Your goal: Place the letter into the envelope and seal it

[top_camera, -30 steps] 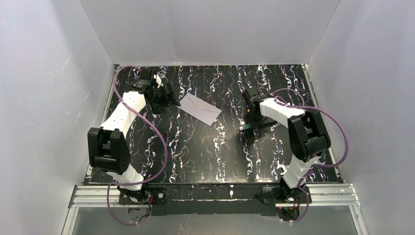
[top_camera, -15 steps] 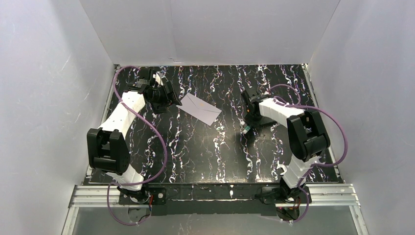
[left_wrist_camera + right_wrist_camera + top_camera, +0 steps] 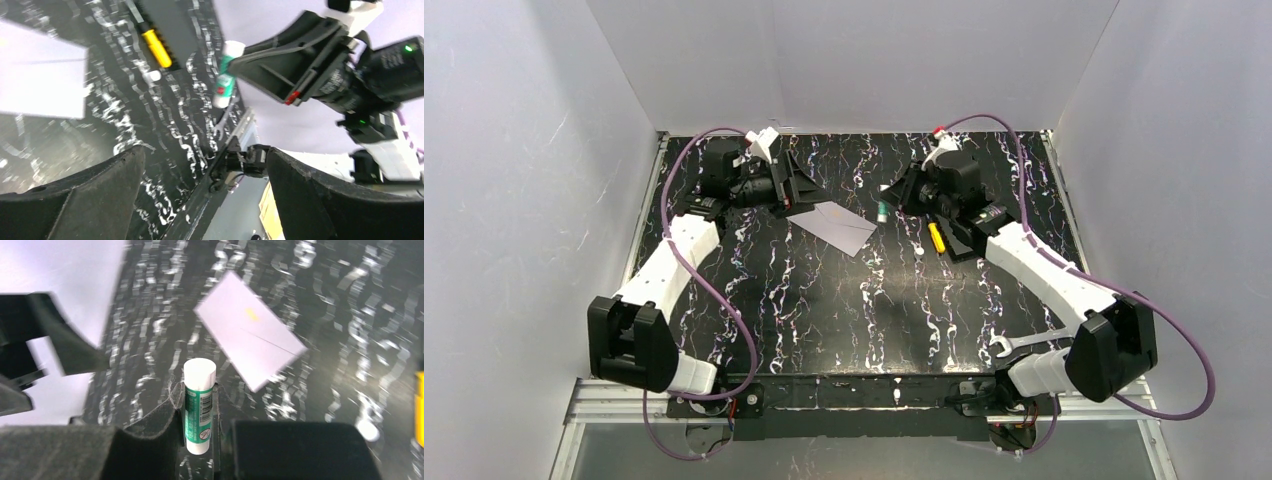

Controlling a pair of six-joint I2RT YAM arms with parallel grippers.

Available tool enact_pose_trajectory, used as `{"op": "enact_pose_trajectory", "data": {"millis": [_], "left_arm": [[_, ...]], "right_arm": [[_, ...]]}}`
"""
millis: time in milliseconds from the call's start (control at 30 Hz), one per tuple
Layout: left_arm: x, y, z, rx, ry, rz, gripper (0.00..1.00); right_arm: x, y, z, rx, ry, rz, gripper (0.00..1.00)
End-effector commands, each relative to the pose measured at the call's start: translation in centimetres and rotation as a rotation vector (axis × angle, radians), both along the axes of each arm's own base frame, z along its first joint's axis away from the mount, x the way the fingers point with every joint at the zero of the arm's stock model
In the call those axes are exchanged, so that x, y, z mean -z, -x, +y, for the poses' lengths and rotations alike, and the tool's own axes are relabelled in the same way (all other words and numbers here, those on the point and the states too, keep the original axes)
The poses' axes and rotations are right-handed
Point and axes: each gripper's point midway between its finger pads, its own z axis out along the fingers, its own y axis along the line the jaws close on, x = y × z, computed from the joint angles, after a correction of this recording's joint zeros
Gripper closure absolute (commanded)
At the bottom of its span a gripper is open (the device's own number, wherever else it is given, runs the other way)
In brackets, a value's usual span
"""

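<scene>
The pale envelope [image 3: 832, 226] lies flat on the black marbled table, its flap folded down; it also shows in the right wrist view [image 3: 250, 335] and the left wrist view [image 3: 40, 75]. The letter is out of view. My left gripper [image 3: 799, 185] hovers over the envelope's far left corner, open and empty [image 3: 205, 165]. My right gripper [image 3: 886, 205] is held above the table just right of the envelope, shut on a green-and-white glue stick [image 3: 199, 405] whose white cap points towards the envelope. In the left wrist view the glue stick [image 3: 225, 75] pokes out below the right gripper's fingers.
A small black box [image 3: 964, 240] lies right of the envelope with a yellow object [image 3: 935, 236] at its edge. A silver wrench [image 3: 1014, 345] lies near the right arm's base. White walls enclose the table on three sides.
The right gripper has lifted the glue stick off the table and swung it left towards the envelope. The left gripper has risen, turned towards the centre and opened wider. The envelope has not moved.
</scene>
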Motion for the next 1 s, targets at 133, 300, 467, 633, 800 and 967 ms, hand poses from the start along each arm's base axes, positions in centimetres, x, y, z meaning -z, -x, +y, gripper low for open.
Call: {"op": "enact_pose_trajectory", "data": {"millis": [133,300,467,633,800,967], "left_arm": [[-8.5,3.1,-4.6,0.295,0.192,-0.256,0.10],[-8.3,2.4,-5.3,0.280,0.182,-0.261,0.19],[-8.6,2.0,-5.8,0.274,0.188,-0.259,0.40],[-9.0,1.4,-6.2,0.251,0.214,-0.251,0.47],[-9.4,1.1,-6.7,0.254,0.256,-0.236,0.60],[-9.2,1.0,-7.0,0.274,0.265,-0.242,0.78]], "right_arm": [[-12.5,2.1,7.3,-0.358,-0.318,-0.324,0.89],[-14.8,2.6,7.9,-0.382,-0.427,-0.340,0.89],[-15.9,3.0,8.1,-0.386,-0.509,-0.337,0.89],[-16.2,3.1,8.3,-0.389,-0.556,-0.324,0.89],[-15.6,3.1,8.6,-0.397,-0.568,-0.302,0.89],[-15.2,3.1,8.7,-0.404,-0.563,-0.286,0.89]]}}
